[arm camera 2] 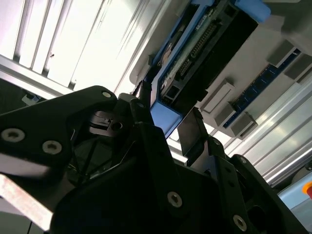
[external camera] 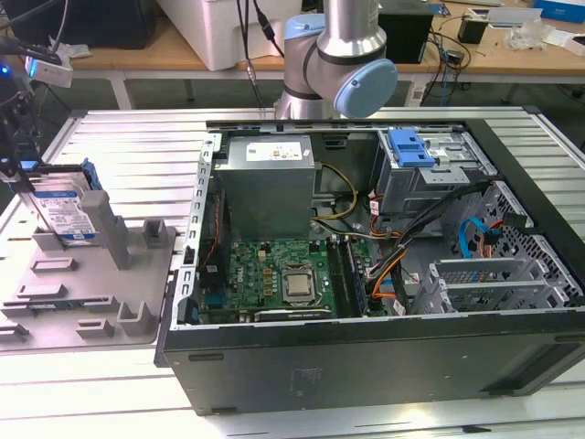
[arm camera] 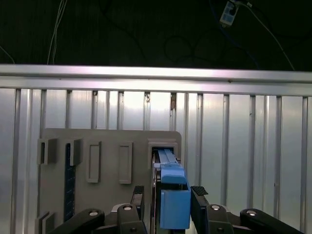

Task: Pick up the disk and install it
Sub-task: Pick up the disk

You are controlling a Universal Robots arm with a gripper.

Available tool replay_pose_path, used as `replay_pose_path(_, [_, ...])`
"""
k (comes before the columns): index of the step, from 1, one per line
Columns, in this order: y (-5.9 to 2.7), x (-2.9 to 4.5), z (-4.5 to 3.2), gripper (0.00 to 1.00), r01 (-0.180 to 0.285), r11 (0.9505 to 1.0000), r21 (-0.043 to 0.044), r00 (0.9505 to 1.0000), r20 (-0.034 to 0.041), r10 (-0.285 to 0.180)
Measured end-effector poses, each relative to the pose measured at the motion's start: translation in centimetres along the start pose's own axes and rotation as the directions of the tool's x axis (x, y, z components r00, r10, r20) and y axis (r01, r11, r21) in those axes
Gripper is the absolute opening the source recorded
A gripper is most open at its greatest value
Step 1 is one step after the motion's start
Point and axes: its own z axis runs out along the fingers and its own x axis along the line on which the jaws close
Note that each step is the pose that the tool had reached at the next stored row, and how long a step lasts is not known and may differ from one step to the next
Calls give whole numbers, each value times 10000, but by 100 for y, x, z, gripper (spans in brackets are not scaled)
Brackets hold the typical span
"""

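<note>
Exterior view: tool (external camera: pixel 25 180) at upright white-and-blue-labelled disk (external camera: pixel 69 216)

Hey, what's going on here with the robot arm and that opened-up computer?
The arm has reached over to the grey fixture tray at the exterior view's left, where the disk stands on edge in a slot. In the first wrist view the gripper sits right at the disk's blue carrier edge. The disk is still in the tray, not yet in the open computer case lying beside it.
</note>
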Motion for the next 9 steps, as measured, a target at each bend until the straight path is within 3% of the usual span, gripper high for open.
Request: replay_pose_path(9, [-1,-2,34,50,27,10000,5,10000,2,-27])
